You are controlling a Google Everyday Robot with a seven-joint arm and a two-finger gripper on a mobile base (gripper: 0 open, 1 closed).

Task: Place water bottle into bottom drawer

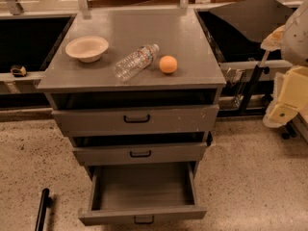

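The bottle [136, 61] lies on its side on the top [159, 32], between bowl [87, 48] and ball [168, 64]. The gripper [288, 100], probably that cream part far right, is open: fingers apart. Grasp it across the ribs, clear of the ball, then lower it into the open drawer [142, 214].

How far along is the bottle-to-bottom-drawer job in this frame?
Done: the bottom drawer is pulled open, nothing visible inside. In hand: nothing; the gripper is at the right edge of view, away from the cabinet top. Left: the water bottle lies on its side there between the bowl and the orange ball; grasping it and placing it in the drawer remain.
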